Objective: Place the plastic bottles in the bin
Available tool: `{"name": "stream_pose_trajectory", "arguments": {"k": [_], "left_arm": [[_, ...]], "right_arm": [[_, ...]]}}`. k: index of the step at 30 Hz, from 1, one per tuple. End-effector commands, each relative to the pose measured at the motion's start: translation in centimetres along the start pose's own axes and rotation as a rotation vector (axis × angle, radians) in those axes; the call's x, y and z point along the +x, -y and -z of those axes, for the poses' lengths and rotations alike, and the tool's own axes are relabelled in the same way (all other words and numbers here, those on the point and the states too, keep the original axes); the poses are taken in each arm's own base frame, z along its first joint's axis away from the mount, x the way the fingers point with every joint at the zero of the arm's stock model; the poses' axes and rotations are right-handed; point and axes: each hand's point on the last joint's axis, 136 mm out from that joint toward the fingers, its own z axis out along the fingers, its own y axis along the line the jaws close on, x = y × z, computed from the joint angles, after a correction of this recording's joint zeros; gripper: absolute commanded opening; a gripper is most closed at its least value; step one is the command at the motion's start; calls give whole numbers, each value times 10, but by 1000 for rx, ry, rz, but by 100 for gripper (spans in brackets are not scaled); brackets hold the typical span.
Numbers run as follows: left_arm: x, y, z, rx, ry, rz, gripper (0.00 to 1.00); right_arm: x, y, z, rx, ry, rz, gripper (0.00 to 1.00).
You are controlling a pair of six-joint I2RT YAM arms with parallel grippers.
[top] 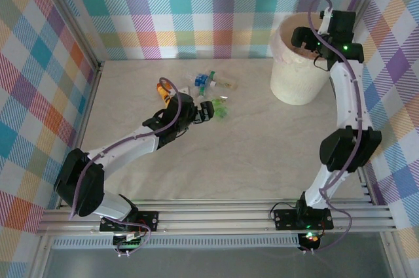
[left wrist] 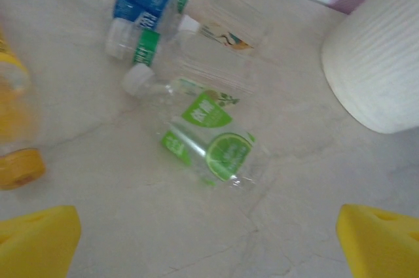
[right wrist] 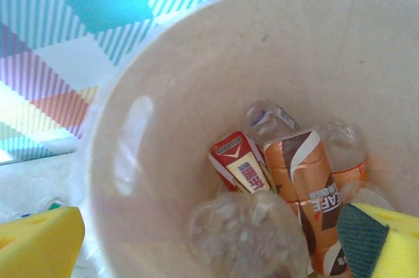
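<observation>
Left gripper [left wrist: 209,245]: your yellow fingers [left wrist: 39,242] stand spread wide, empty, over the green-label bottle [left wrist: 209,140] mid-frame
Loose bottles: blue-label bottle [left wrist: 141,6] upper left; orange bottle [left wrist: 16,127] at the left edge
Right gripper [right wrist: 213,245]: fingers spread, holding nothing, above the bin [right wrist: 196,62]
Bin contents: red-label bottle [right wrist: 242,170] and orange-label bottle [right wrist: 304,180], lower centre
Bin place: upper right of your top view

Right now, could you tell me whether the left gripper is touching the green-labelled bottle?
Apart. The left wrist view shows bare table between the open left gripper and the green-labelled bottle.
</observation>
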Motion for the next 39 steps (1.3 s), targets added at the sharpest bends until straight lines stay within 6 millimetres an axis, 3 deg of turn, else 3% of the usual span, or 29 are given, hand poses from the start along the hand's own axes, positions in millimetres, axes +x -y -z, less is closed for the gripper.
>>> {"name": "stream_pose_trajectory", "arguments": {"k": [1, 8, 12, 17, 22, 28, 39], "left_arm": [[-14, -25, 12, -110, 63, 49, 100], [-21, -55, 14, -260, 56, 103, 100], [-21, -75, 12, -367, 29, 137, 100], [-20, -98, -3, -448, -6, 185, 100], [-21, -126, -22, -514, -61, 213, 100], [-20, -144, -58, -444, -152, 256, 100], [-24, -156, -122, -366, -273, 138, 100]], "right_arm": [[-16, -21, 28, -86, 103, -6, 100], [3, -62, 83, -321, 171, 1, 100], [28, -89, 109, -493, 147, 20, 100], [59, -108, 129, -627, 119, -23, 100], [87, -118, 135, -704, 72, -74, 100], [109, -127, 134, -763, 13, -111, 100], [114, -126, 128, -746, -10, -123, 100]]}}
